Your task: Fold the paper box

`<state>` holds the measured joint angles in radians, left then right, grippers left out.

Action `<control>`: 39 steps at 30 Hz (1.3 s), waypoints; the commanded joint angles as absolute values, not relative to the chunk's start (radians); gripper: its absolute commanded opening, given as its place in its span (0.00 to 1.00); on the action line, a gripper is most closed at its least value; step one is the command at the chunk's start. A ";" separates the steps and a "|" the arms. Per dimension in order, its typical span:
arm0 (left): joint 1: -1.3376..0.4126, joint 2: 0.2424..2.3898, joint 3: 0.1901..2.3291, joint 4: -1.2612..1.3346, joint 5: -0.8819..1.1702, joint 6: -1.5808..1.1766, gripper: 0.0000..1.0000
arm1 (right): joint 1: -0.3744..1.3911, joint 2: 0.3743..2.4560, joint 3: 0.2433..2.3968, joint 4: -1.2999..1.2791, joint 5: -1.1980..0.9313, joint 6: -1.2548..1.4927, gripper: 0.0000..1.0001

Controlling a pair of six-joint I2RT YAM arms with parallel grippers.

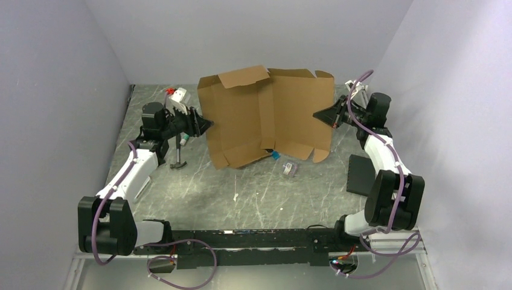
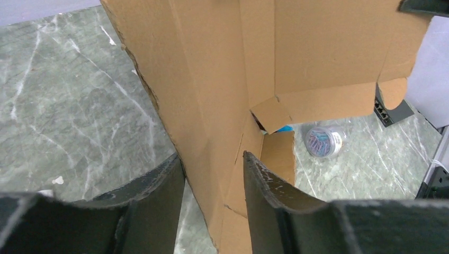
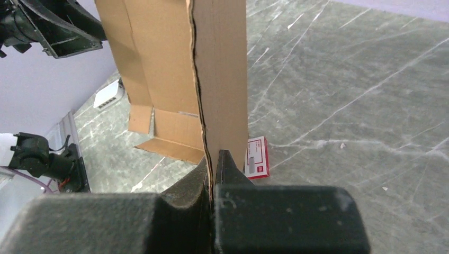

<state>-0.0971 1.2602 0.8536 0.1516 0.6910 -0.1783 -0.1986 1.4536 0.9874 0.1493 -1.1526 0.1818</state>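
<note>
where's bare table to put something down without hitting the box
Bare table lies between the box and the base rail, left of the pad. Crowded: along the box's near edge, by the round tub, and far left by the small items.

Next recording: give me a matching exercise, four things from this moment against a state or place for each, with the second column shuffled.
Things:
1. left end effector
2. right end effector
3. paper box
4. black pad

States:
A. lying flat on the table
B. shut on the box's edge
C. standing upright, partly folded
D. open, one finger on either side of a box panel

Pairs: 1-D; 2-B; 3-C; 4-A
</note>
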 commanded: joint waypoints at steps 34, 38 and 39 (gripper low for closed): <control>-0.071 0.969 0.783 0.224 0.510 -0.061 0.91 | -0.201 1.225 1.104 -0.057 -1.145 -0.317 0.00; -0.071 0.979 0.810 0.185 0.515 -0.077 0.91 | -0.198 1.213 1.136 -0.146 -1.143 -0.401 0.00; -0.071 0.982 0.812 0.180 0.519 -0.068 0.91 | -0.198 1.209 1.143 -0.164 -1.144 -0.417 0.00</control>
